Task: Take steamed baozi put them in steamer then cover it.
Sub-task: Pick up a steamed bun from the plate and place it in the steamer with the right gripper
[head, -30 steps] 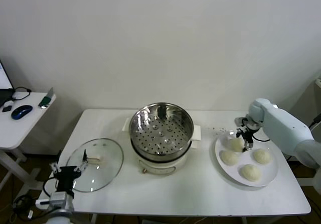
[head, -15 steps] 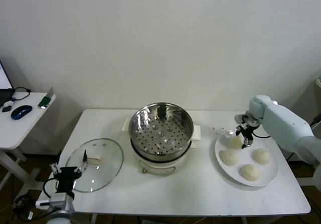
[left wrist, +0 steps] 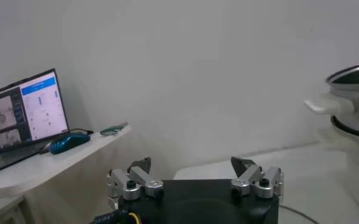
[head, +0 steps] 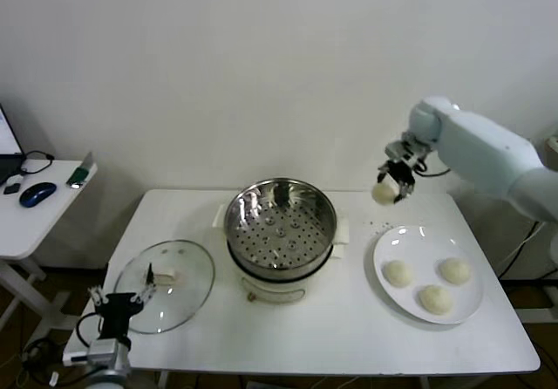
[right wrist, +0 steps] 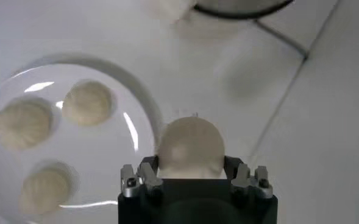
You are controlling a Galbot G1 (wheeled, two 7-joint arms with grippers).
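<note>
Cream-white dough fills the right gripper (head: 390, 182), which is clamped on one baozi (head: 383, 193) and holds it in the air in the upper right of the head view, above the table (head: 349, 328) between the steamer (head: 281, 223) and the plate (head: 471, 297). In the right wrist view the same bun (right wrist: 189, 147) sits between the two fingers (right wrist: 144, 179), with the plate (right wrist: 144, 109) to the left of it.

Three more baozi (head: 398, 273) lie on the plate at the right of the frame, apart from one another. The steamer stands at the centre of the table, uncovered, its perforated tray showing nothing on it.

The cover (head: 166, 286) lies flat on the table at the lower left, well apart from the steamer, handle up.

The left gripper (head: 121, 304) sits low at the lower left edge, just beside the cover's near rim; its fingers (left wrist: 132, 181) stand apart with nothing between them. In the left wrist view a side desk with a laptop (left wrist: 25, 111) and a mouse (left wrist: 68, 143) appears at the left, and the steamer's edge (left wrist: 350, 100) at the right.
</note>
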